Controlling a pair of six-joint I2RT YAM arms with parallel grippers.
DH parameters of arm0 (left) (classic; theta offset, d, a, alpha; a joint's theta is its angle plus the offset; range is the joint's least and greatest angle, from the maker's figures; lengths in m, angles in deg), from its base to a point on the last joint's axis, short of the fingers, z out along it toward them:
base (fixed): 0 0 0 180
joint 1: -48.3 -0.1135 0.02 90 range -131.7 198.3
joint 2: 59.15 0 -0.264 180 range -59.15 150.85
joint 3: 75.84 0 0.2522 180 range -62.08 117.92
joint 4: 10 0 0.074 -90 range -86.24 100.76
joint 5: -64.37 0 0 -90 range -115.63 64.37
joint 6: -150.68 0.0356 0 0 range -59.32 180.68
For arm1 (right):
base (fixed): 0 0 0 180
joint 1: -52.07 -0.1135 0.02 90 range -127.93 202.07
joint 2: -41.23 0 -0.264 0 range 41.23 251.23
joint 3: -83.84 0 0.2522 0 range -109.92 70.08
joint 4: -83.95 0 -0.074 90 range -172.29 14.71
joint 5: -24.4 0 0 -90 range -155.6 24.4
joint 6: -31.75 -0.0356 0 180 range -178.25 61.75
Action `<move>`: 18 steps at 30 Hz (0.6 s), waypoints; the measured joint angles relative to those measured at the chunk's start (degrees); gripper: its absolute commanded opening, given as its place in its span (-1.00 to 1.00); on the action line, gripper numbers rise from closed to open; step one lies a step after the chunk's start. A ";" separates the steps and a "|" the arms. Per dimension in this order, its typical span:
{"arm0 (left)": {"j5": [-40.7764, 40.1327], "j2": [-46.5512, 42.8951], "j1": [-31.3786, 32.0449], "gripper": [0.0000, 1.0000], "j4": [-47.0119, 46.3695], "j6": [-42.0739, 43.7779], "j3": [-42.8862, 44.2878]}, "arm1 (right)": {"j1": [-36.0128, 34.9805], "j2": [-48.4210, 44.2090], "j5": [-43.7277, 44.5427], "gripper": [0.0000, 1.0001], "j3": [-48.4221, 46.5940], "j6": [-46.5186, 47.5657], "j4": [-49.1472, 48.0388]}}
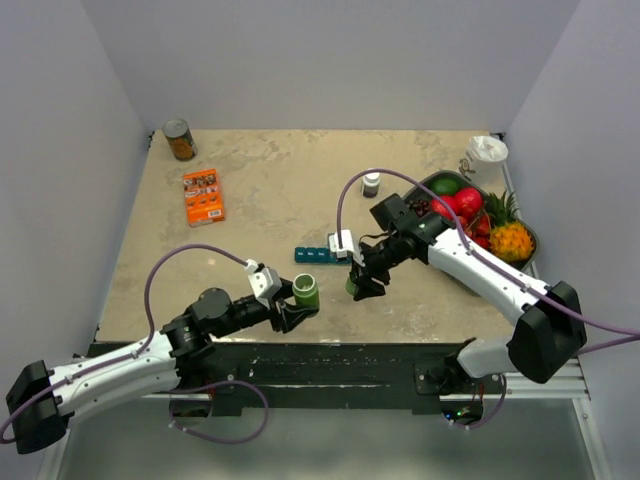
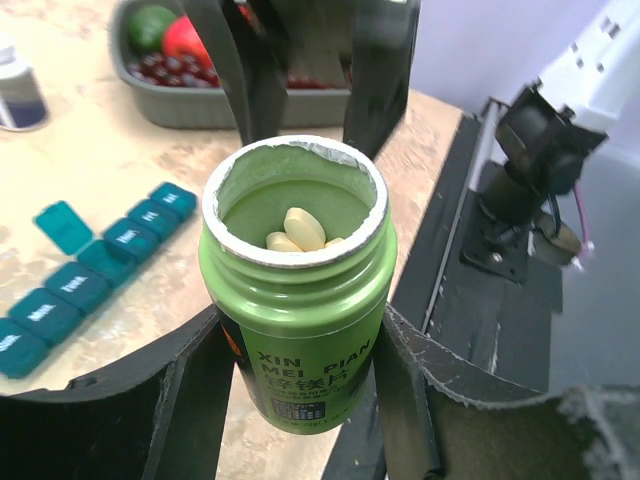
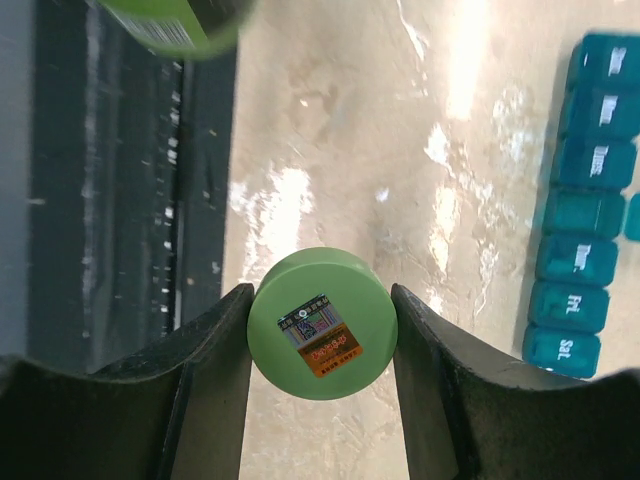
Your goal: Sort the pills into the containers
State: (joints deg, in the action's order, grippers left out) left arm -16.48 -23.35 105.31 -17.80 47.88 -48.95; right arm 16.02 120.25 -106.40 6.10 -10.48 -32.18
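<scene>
**Bottle open in L grip, cap in R grip, organiser on table**

Top view: your left gripper (image 1: 297,311) is clamped on the green pill bottle (image 1: 305,293), upright, at the near table edge. Your right gripper (image 1: 362,283) sits just to its right w/ the green cap (image 1: 354,287) pinched between the fingers. The teal pill organiser (image 1: 322,255) lies flat on the table (image 1: 270,190) just beyond both grippers, touching neither. The grey fruit tray (image 1: 533,252) is at far right, w/ a small dark bottle (image 1: 371,184) near it. An orange packet (image 1: 203,195) and a can (image 1: 180,140) are far left.

L wrist: the fingers (image 2: 190,400) press both sides of the bottle (image 2: 300,340). Its mouth is uncapped, w/ pale pills (image 2: 303,228) inside. The organiser (image 2: 90,285) is to the left, one lid (image 2: 62,225) flipped open and the rest shut.

R wrist: the fingers (image 3: 205,375) are narrow, gripping the cap (image 3: 320,323) by its rim, above the tabletop. The organiser (image 3: 585,250) runs along the right edge and the day labels are partly readable. The bottle (image 3: 170,25) shows blurred at top left.
</scene>
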 measured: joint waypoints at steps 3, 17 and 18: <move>-3.56 -2.60 0.00 -1.00 0.81 -0.35 -0.17 | -0.22 0.70 3.98 -0.29 4.94 -0.42 -5.25; -9.35 -1.38 0.00 -1.00 2.91 -2.99 -2.75 | -4.20 7.98 14.95 0.06 12.04 -0.39 -17.77; -9.40 -1.16 0.00 -1.00 2.82 -3.15 -2.75 | -4.42 8.04 15.28 0.06 12.07 -0.39 -18.05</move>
State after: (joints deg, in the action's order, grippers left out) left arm -25.88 -24.51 105.31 -14.99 44.73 -51.71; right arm 11.60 128.30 -91.12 18.16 -10.88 -50.23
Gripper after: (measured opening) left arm 0.568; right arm 0.534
